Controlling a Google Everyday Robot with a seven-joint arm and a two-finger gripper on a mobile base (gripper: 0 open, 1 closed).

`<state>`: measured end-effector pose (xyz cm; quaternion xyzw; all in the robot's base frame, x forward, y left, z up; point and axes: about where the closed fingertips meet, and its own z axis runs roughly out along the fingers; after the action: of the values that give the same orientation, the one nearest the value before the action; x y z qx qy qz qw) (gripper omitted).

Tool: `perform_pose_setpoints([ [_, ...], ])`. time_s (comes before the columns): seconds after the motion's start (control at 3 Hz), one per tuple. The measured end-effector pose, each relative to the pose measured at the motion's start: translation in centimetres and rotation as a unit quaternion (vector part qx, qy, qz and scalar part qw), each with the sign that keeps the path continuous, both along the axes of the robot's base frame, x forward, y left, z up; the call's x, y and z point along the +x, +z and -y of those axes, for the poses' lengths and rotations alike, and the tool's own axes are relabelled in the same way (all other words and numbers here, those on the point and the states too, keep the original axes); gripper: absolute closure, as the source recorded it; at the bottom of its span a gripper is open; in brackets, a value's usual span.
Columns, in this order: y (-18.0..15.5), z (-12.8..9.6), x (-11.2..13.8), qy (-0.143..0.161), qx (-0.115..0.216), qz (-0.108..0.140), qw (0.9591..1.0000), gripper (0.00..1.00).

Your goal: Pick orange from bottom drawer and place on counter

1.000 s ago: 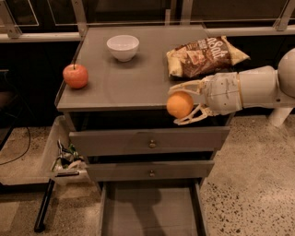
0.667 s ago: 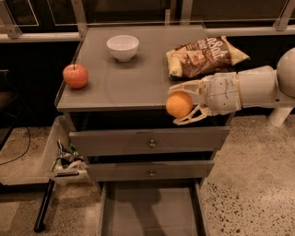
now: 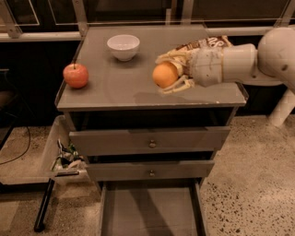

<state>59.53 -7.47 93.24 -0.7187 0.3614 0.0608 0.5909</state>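
Speckled stone floor (image 3: 249, 184) surrounds a grey cabinet with a glossy counter (image 3: 120, 92) on top. On the counter are one red apple (image 3: 76, 75) near the left edge, one white bowl (image 3: 123, 47) toward the back edge, and one brown chip bag (image 3: 205, 44) at the back right corner, partly hidden by the arm. One orange (image 3: 165, 75) sits over the counter right of middle, nearer the front edge. The gripper (image 3: 161, 75) reaches in from the right edge, its jaws clamped on the fruit, one above and one below. The orange does not touch the surface. Below are three drawers: two upper drawers (image 3: 115, 140), each with one round knob, and the bottom drawer (image 3: 150, 212), pulled out. One pale bin (image 3: 53, 156) holding rubbish stands left of the cabinet, and dark glass panels (image 3: 124, 9) run behind.
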Motion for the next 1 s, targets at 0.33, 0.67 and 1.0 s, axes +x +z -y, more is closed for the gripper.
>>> perform_pose_setpoints([
  [0.33,2.1,-1.4,4.8,0.000,0.053,-0.016,0.9985,1.00],
  [0.67,1.7,-2.0,8.3,-0.017,0.073,-0.051,0.9959,1.00],
  [1.0,0.3,-2.5,10.1,-0.046,0.035,-0.087,0.9945,1.00],
])
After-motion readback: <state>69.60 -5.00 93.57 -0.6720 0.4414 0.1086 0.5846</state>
